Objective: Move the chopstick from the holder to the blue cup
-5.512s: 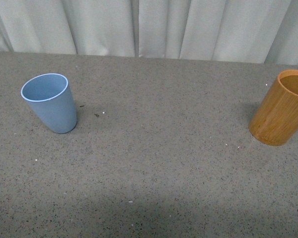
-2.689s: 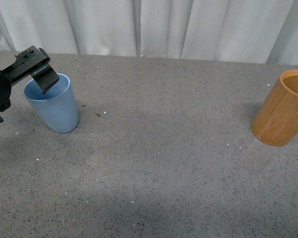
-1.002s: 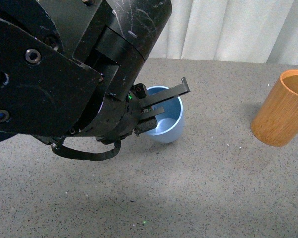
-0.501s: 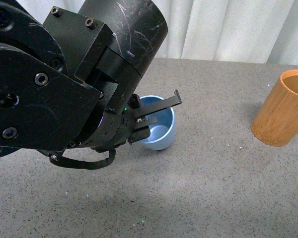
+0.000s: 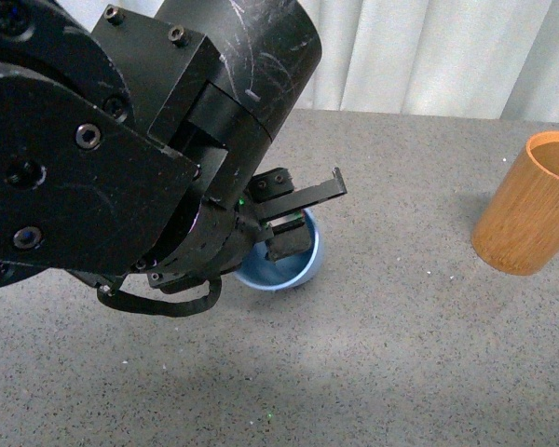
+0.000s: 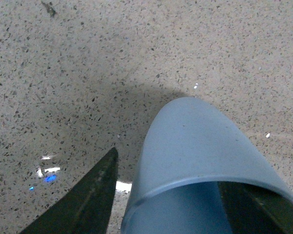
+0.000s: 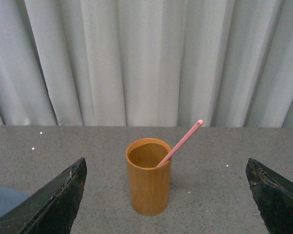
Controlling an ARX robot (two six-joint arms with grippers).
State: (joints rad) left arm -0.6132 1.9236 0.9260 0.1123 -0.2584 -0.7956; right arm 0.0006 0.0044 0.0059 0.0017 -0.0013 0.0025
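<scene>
My left gripper (image 5: 309,216) is half open at the blue cup (image 5: 281,270), near the middle of the table. In the left wrist view one finger (image 6: 88,200) lies outside the blue cup's (image 6: 200,146) wall and the other finger (image 6: 256,207) is inside it. The orange-brown holder (image 5: 529,203) stands at the right edge of the front view. The right wrist view shows the holder (image 7: 148,180) upright with one pink chopstick (image 7: 181,141) leaning out of it. My right gripper (image 7: 165,168) is open, facing the holder from a distance, with nothing between its fingers.
The grey speckled table (image 5: 410,354) ends at a white curtain (image 5: 447,56) at the back. My bulky black left arm (image 5: 102,158) fills the left half of the front view and hides the table behind it. The cup's edge (image 7: 2,204) shows low in the right wrist view.
The left arm came in, closed on the blue cup at the far left and carried it to mid-table. Over the last second the cup has shifted slightly left and nearer.
</scene>
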